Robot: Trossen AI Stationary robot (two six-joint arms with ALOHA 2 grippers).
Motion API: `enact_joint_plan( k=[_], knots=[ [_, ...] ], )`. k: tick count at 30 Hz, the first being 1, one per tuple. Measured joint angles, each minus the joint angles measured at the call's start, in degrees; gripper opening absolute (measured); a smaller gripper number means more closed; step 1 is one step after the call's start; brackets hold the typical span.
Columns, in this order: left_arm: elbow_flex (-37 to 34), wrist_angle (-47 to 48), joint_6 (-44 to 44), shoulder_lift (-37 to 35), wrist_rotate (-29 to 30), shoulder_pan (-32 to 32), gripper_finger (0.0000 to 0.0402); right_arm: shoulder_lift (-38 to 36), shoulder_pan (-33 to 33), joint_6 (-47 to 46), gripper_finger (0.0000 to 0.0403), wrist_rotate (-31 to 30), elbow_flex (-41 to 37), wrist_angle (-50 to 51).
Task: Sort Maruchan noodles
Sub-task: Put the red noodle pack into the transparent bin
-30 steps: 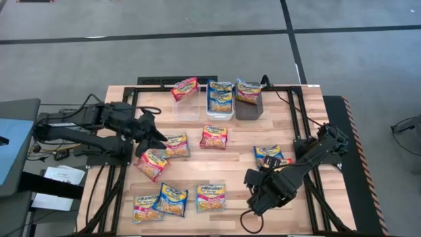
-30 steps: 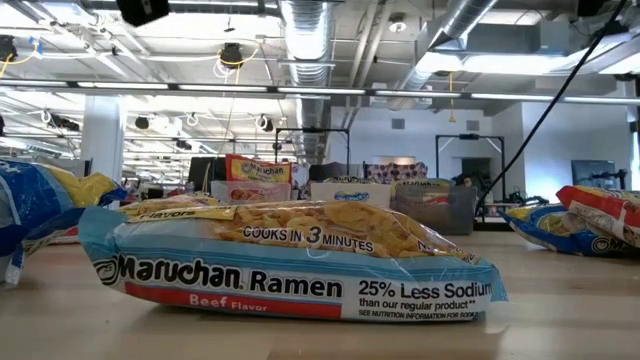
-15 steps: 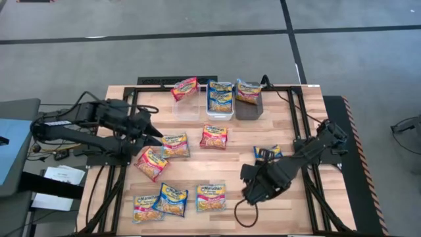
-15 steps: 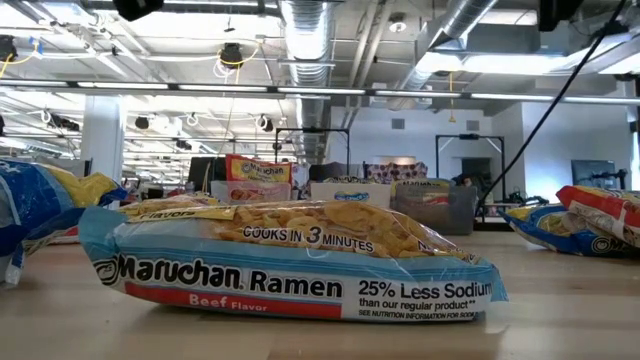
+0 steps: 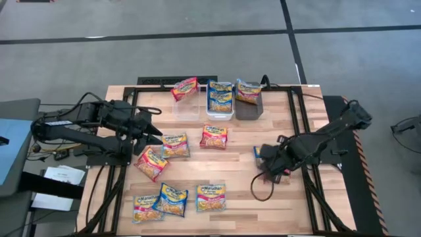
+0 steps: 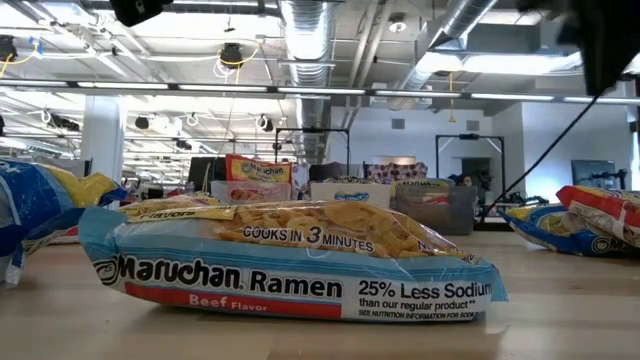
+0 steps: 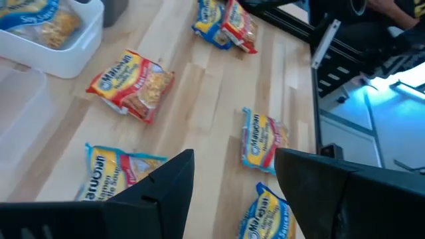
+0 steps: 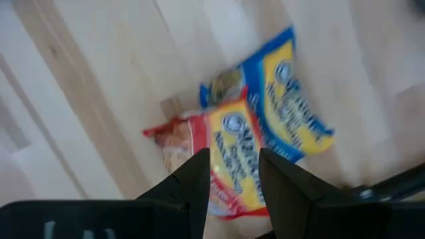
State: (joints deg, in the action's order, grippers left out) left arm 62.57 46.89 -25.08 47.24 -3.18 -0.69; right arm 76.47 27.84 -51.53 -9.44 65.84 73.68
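Hovering with its fingers parted and nothing between them, your right gripper (image 8: 231,174) sits directly over a red packet (image 8: 219,156) that lies overlapped with a blue packet (image 8: 285,106) on the right side of the table (image 5: 309,204); in the high view the gripper (image 5: 268,163) hides most of that pair. To do this pick well, you should probably come down on the red packet alone, closing across an edge that stands clear of the blue one, since the crinkly wrappers may drag each other if you catch both. Judging from the bins at the far edge, the clear bin (image 5: 187,105) holds a red packet, the white bin (image 5: 220,100) a blue one and the dark grey bin (image 5: 248,102) another packet, so match colour to bin. Your left gripper (image 7: 232,174) waits with its fingers partly open and empty above the left side, near a packet (image 5: 175,145) and another (image 5: 151,162) just beside it. More packets lie toward the near edge, including the beef-flavour one (image 6: 290,262) filling the low view, so much of the sorting remains.
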Motion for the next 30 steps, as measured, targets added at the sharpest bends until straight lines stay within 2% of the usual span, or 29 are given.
enact_joint_plan(
  k=[7, 13, 23, 30],
  knots=[
    [0.00, 1.63, -0.94, 0.02, 0.04, -0.02, 0.0196, -7.54, -4.07, -0.46, 0.0152, 10.97, -10.79, -3.90],
    [0.00, 2.32, -0.65, 0.02, 0.15, -0.02, 0.0196, -8.42, -6.43, -0.43, 0.0154, 13.59, -13.85, -3.91],
    [0.00, 3.64, 0.65, 0.02, 0.68, -0.02, 0.0196, -3.07, -10.68, 5.87, 0.0204, 14.71, -13.81, -3.75],
    [0.00, 3.63, 1.93, 0.02, 0.87, -0.02, 0.0196, 4.09, -14.27, 10.69, 0.0225, 18.86, -13.76, -3.91]
  ],
)
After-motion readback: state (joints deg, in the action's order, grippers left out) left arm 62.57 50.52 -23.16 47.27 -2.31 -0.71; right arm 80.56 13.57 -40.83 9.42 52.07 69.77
